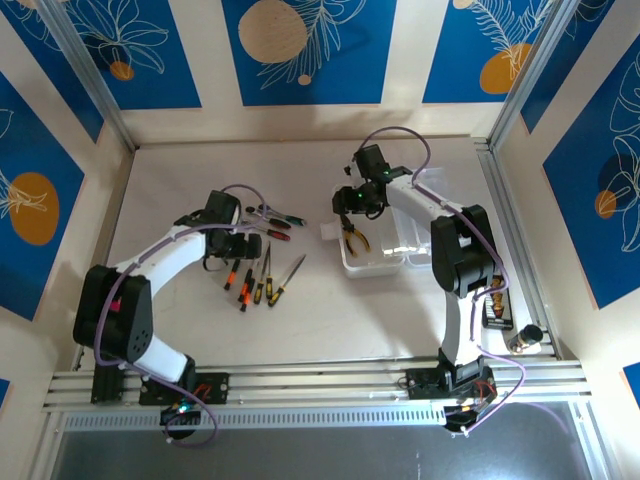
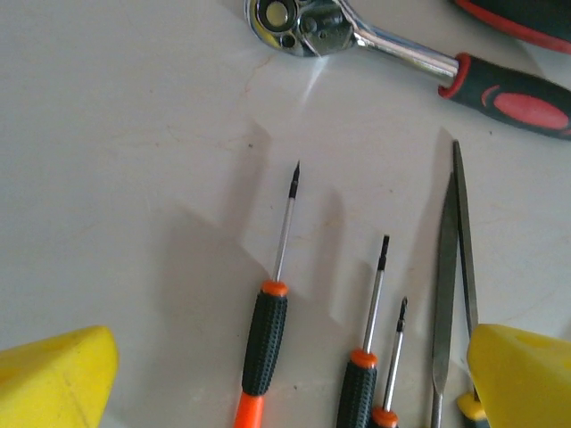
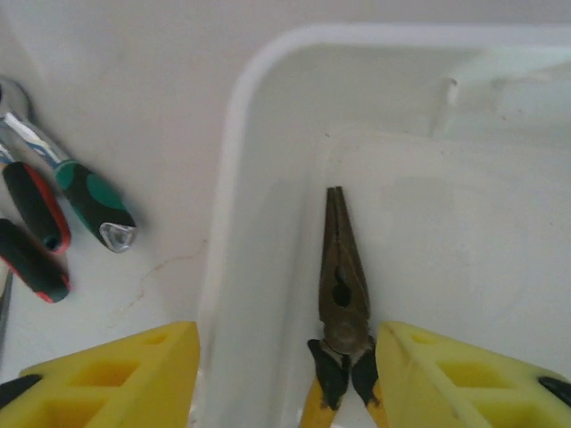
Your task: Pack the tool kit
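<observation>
The clear plastic case [image 1: 418, 262] lies at right of centre, and the yellow-handled pliers [image 1: 354, 238] rest in its left end. My right gripper [image 1: 352, 205] hangs open over that end. In the right wrist view it [image 3: 287, 361] straddles the case's left wall [image 3: 234, 178], and the pliers [image 3: 343, 285] lie loose beside the right finger. My left gripper [image 1: 238, 248] stands open above a row of black-and-orange screwdrivers [image 1: 245, 285]. In the left wrist view it [image 2: 290, 379] is over three screwdrivers. A metal ratchet wrench [image 2: 357, 36] lies beyond them.
A slim metal file [image 2: 446, 267] lies right of the screwdrivers. Red-and-black [image 3: 36, 209] and green-and-black [image 3: 94, 201] tool handles lie left of the case. A black object [image 1: 497, 305] and a small metal piece [image 1: 527, 340] sit at the table's right edge.
</observation>
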`<move>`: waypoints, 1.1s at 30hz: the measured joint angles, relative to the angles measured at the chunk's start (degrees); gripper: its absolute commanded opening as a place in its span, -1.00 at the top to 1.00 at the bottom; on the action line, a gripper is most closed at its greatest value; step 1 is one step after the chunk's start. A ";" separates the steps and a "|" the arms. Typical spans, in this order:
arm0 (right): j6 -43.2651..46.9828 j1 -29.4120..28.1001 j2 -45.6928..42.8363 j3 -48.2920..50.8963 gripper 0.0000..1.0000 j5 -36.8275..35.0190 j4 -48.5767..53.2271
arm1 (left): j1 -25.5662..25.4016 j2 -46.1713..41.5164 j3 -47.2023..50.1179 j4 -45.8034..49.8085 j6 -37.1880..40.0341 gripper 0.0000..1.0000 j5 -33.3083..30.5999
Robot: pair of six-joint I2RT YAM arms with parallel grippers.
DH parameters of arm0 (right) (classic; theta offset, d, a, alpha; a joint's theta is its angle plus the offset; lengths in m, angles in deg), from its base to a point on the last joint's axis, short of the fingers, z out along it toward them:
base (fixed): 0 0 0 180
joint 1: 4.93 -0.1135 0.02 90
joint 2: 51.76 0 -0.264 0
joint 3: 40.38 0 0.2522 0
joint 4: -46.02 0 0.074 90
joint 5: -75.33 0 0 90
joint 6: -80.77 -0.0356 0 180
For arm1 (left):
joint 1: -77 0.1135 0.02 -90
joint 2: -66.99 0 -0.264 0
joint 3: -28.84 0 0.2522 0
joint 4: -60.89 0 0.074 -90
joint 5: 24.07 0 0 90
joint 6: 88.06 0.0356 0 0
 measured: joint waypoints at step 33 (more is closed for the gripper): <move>3.19 -5.16 -10.56 2.54 -0.96 -3.63 6.38 | 1.33 26.49 -21.29 -1.60 -1.95 -0.33 -3.30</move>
